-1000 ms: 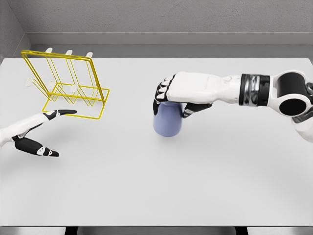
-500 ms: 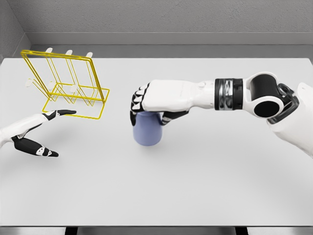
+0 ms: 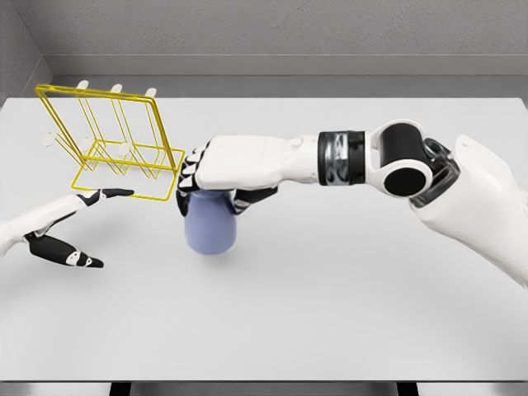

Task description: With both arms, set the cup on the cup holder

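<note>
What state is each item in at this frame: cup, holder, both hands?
cup: upright, gripped from above.
cup holder: standing on the table, pegs empty.
right hand: closed over the cup's top.
left hand: open, fingers extended near the holder's base, holding nothing.

head view | high, front-facing, angled down | near table [image 3: 346, 313]

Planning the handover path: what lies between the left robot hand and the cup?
In the head view, only bare white table lies between the left robot hand and the blue cup, which the right robot hand grips from above.
</note>
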Available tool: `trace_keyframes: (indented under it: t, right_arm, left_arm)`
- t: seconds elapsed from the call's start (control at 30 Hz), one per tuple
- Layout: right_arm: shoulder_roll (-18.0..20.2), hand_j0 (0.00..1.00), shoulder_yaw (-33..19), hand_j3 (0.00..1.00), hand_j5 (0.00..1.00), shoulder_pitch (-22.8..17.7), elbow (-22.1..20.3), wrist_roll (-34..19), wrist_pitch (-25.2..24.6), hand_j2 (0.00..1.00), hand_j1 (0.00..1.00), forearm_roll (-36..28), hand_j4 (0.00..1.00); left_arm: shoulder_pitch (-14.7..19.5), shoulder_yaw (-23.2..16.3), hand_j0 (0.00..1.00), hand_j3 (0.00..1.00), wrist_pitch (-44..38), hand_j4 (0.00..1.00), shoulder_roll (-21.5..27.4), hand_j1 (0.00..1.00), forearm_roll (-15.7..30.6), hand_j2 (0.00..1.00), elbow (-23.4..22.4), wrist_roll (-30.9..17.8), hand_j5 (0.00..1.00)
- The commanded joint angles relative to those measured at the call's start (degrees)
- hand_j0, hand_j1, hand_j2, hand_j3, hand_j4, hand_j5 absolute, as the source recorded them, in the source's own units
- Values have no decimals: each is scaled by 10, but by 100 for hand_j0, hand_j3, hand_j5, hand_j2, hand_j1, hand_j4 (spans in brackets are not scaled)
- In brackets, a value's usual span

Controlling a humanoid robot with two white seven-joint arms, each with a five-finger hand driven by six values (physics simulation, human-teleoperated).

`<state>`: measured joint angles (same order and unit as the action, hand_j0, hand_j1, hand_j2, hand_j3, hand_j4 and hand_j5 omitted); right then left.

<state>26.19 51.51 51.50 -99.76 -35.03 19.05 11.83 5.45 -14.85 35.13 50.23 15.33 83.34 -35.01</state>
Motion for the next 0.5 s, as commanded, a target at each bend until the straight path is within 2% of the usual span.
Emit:
trace_keyframes:
  t: [0.0, 0.27, 0.3, 0.37, 0.47]
  right_arm:
    - [-10, 54, 4, 54, 54, 0, 0, 0, -8, 54, 54, 3, 54]
    - [-18, 54, 10, 54, 54, 1, -1, 0, -9, 54, 54, 3, 54]
    - [-19, 59, 10, 59, 59, 4, 0, 0, -9, 59, 59, 3, 59]
    - [-19, 100, 10, 100, 100, 4, -1, 0, -14, 100, 100, 3, 100]
    - [-19, 100, 11, 100, 100, 4, -2, 0, -17, 100, 100, 3, 100]
  left_arm:
    - [0, 0, 100, 100, -1, 100, 0, 100, 5, 100, 1, 0, 100]
    - [0, 0, 100, 100, -1, 100, 0, 100, 4, 100, 1, 0, 100]
    - [0, 0, 100, 100, -1, 100, 0, 100, 4, 100, 1, 0, 100]
    - [0, 0, 100, 100, -1, 100, 0, 100, 4, 100, 1, 0, 100]
    - [0, 0, 100, 100, -1, 100, 0, 100, 4, 100, 1, 0, 100]
